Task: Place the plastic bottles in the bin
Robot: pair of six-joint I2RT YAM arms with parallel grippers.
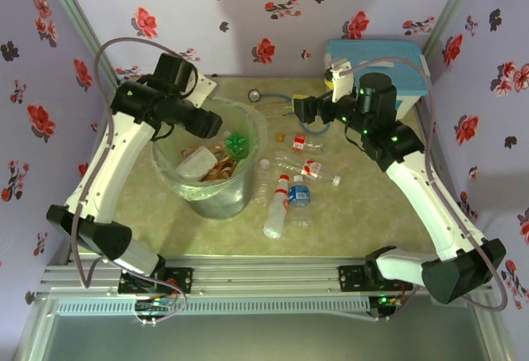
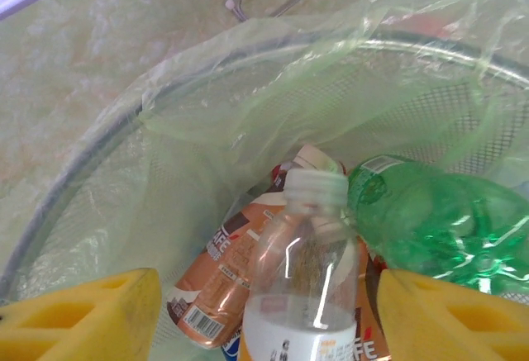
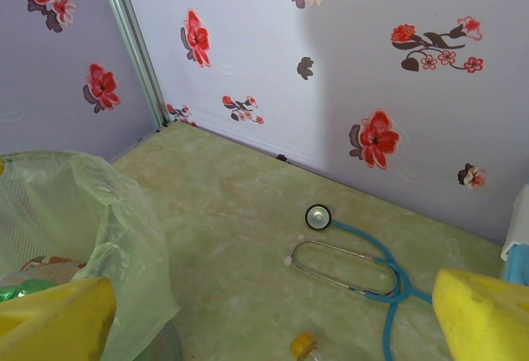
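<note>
The bin [image 1: 248, 181], a round grey bucket lined with a clear bag, stands left of centre. Inside it lie a green bottle [image 2: 446, 220], an amber-brown bottle [image 2: 219, 274] and a clear white-capped bottle [image 2: 306, 270]. My left gripper [image 1: 216, 121] hovers over the bin's mouth. In the left wrist view the left gripper [image 2: 269, 295] is open, and the clear bottle lies between the yellow fingers with a gap on each side. Several plastic bottles [image 1: 281, 204] lie on the table right of the bin. My right gripper [image 1: 299, 111] hangs wide open above a yellow-capped bottle [image 3: 303, 346], holding nothing.
A blue stethoscope [image 3: 355, 262] lies on the table behind the bin, near the back wall. A white box with a light-blue lid [image 1: 376, 59] sits in the back right corner. Floral walls close the table in on three sides.
</note>
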